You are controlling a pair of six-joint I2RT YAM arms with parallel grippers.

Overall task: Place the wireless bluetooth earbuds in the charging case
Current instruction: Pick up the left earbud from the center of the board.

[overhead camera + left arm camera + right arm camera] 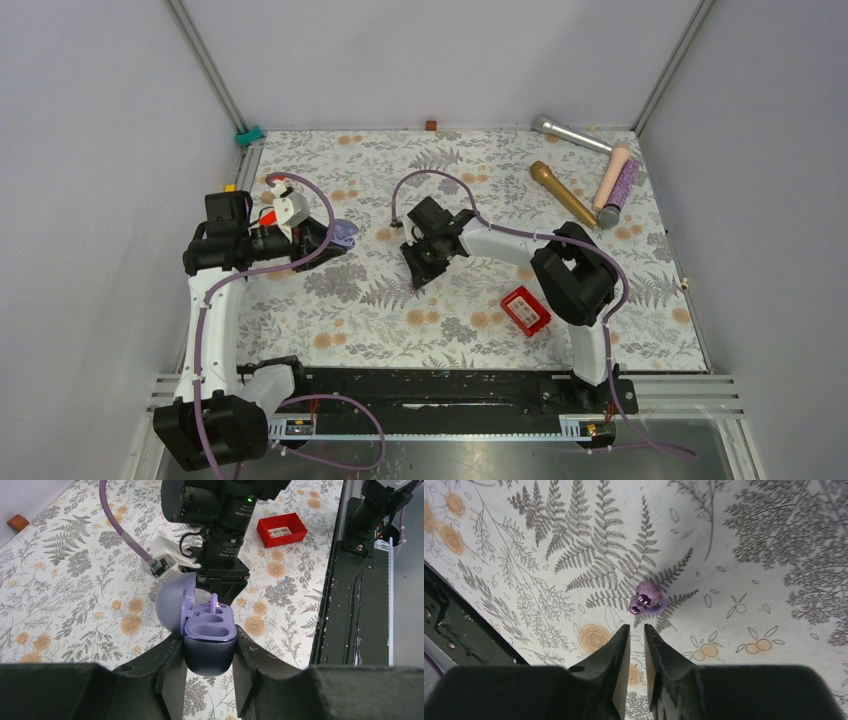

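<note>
Purple earbud [647,598], tiny, glossy and likely slippery, lies on the floral tablecloth [749,540] just beyond the right gripper [636,635], nearly closed and empty; left gripper [207,652] clamps the open purple charging case [207,630].

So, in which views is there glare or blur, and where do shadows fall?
Right wrist: bright glints on the purple earbud, which is sharp; the dark jaws are soft. Left wrist: the charging case is sharp, with soft sheen on its lid. Top external: even light, faint shadows under the arms on the table.
</note>
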